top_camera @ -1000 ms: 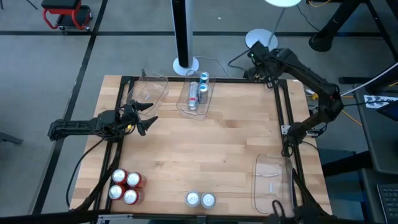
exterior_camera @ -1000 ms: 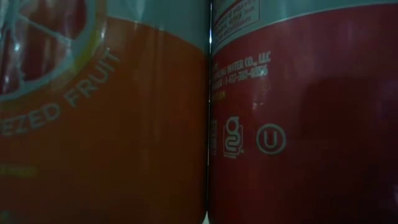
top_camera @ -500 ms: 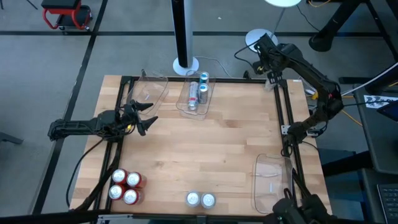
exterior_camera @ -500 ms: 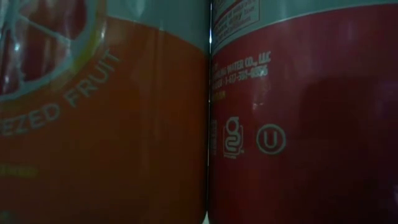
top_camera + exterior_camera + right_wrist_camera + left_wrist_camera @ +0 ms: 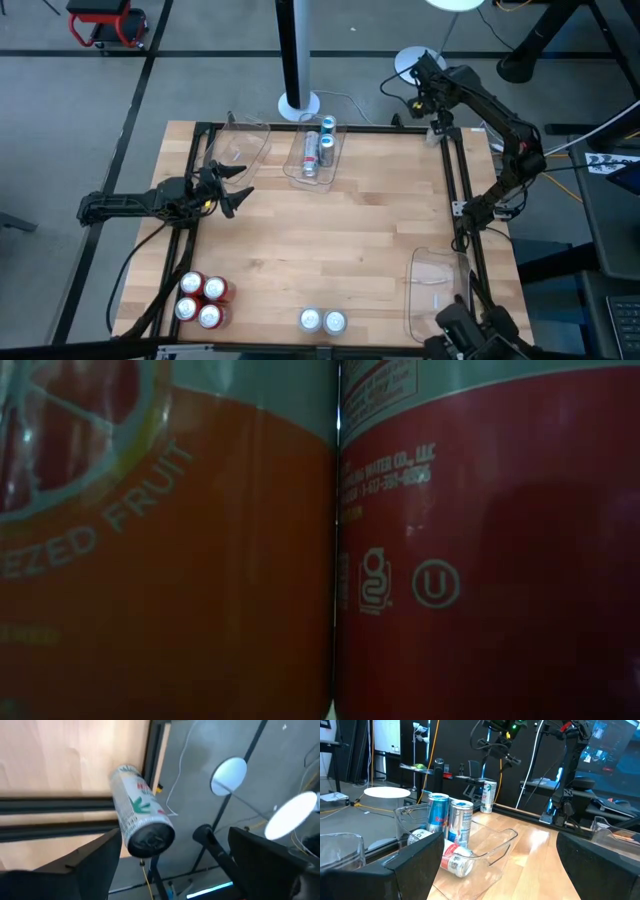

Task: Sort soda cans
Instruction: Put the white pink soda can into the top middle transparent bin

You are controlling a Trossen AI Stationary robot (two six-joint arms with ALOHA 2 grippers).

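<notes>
Two cans (image 5: 330,560) | "FRUIT" legible | left pincer (image 5: 238,187) wide | right pincer (image 5: 437,122) wide, beside white can (image 5: 140,812)

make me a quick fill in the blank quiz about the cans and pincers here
The cluster of red cans holds ____ cans.
Along the same table edge stand ____ silver-white cans.
The left pincer is ____, holding nothing.
The right pincer, open, faces a white can at the table's far ____ corner.
Missing: four; two; open; right.
</notes>
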